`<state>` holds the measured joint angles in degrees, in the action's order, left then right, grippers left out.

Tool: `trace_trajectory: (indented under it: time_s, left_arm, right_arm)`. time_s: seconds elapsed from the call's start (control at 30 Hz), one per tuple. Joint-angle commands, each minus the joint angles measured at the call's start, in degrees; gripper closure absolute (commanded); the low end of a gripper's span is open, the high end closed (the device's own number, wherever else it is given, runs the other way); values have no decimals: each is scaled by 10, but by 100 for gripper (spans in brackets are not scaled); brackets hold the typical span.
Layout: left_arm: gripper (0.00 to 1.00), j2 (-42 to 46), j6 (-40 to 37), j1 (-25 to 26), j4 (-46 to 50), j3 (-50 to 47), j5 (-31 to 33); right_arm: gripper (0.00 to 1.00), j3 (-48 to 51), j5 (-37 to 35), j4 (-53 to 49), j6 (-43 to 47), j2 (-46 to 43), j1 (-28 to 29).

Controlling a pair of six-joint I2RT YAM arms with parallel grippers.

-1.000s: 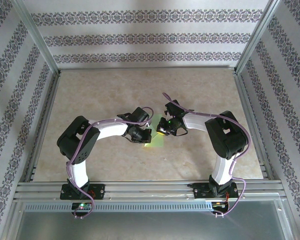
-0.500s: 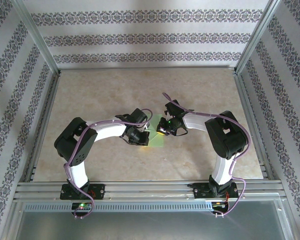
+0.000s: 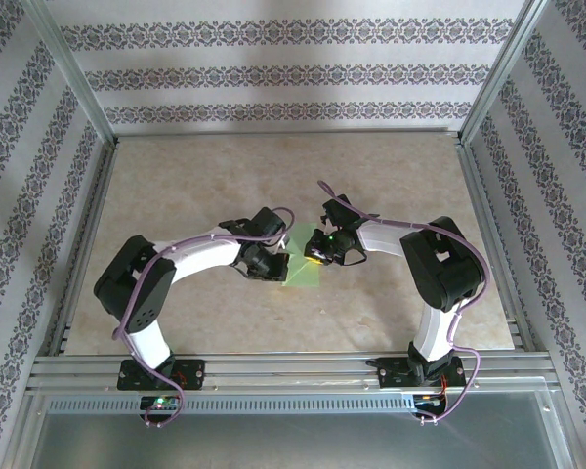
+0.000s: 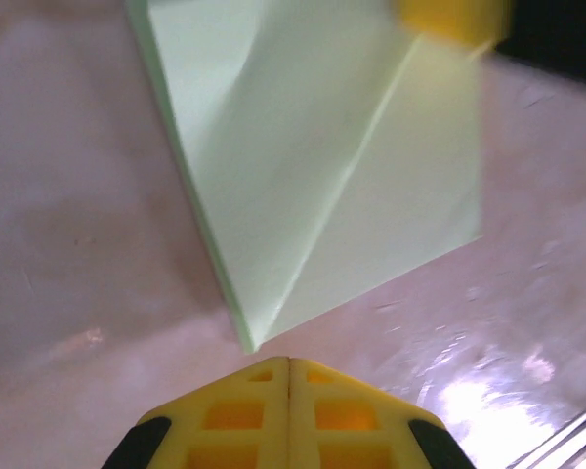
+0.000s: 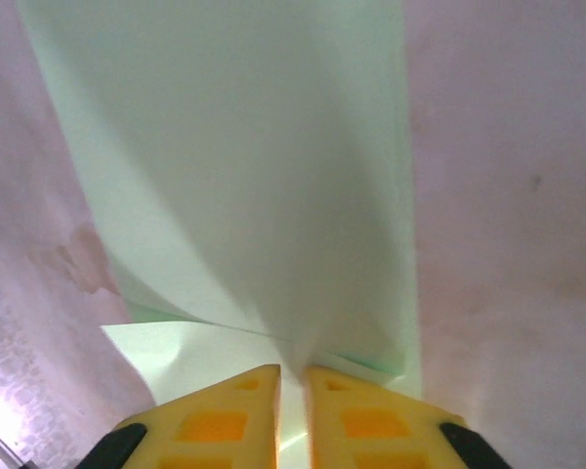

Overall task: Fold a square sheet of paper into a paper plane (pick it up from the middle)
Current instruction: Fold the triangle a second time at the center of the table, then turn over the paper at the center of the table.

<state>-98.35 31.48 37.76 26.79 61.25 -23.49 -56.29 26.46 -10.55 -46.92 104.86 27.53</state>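
The light green square sheet of paper (image 3: 304, 268) lies partly folded on the table between the two grippers, with diagonal creases (image 4: 313, 166). My left gripper (image 3: 273, 264) is shut and holds nothing; its tips (image 4: 289, 360) sit just short of the paper's pointed corner. My right gripper (image 3: 316, 256) stands over the paper's right side. In the right wrist view its jaws (image 5: 293, 369) are a narrow gap apart, and a raised fold of the paper (image 5: 244, 176) runs down into that gap. A yellow fingertip (image 4: 451, 16) of the right gripper is at the paper's fold.
The marble-patterned table (image 3: 391, 176) is ringed by an aluminium frame (image 3: 479, 195) and patterned walls. Both arm bases sit on the rail at the near edge (image 3: 293, 371). Bare tabletop stretches behind and to both sides of the paper.
The left arm's elbow has swung out to the left and its gripper has drawn back a little from the paper. The right jaws have parted slightly around the fold.
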Motion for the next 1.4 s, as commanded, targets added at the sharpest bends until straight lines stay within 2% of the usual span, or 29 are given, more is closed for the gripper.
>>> trace_trajectory:
  time_s: [0.0,0.23,0.47,0.97,1.37]
  left_arm:
    - [94,30,39,-9,-41,12,38]
    - [89,1,80,-18,-106,30,49]
    - [92,-55,83,-24,-105,61,76]
    - [98,-106,94,-32,-91,67,124]
    - [99,-122,112,-32,-76,61,129]
  right_arm:
    - [79,0,10,34,-13,-53,-5]
    - [65,55,-12,68,-42,-129,-29]
    - [57,101,-13,105,-81,-141,-33]
    - [58,103,-20,110,-128,-100,-9]
    - [63,71,-57,41,-134,-74,9]
